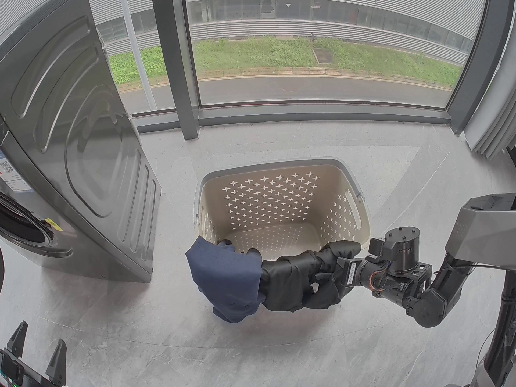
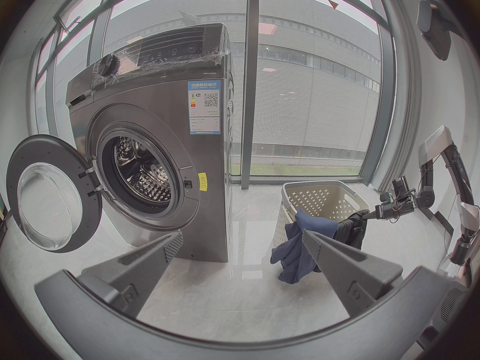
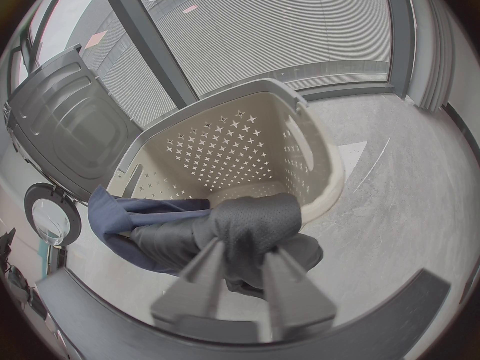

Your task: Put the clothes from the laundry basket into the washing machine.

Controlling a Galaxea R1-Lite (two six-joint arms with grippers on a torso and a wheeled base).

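The right gripper (image 3: pixel 242 250) is clamped on a dark grey mesh garment (image 1: pixel 295 286) tangled with a smooth navy blue cloth (image 1: pixel 228 280), both hanging at the near rim of the cream plastic laundry basket (image 1: pixel 279 166) pierced with star-shaped holes. The left gripper (image 2: pixel 240 237) has its fingers wide apart before the grey metal front-loading washing machine (image 2: pixel 210 201), whose round door (image 2: pixel 50 193) is open. The machine's front carries a blue-and-white sticker with a QR code (image 2: pixel 204 107).

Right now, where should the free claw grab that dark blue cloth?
Probably the loose hanging fold of the dark blue cloth, coming from the grey washing machine side: it droops free outside the cream plastic laundry basket, while its other end bunches with the black mesh garment in the right claw.
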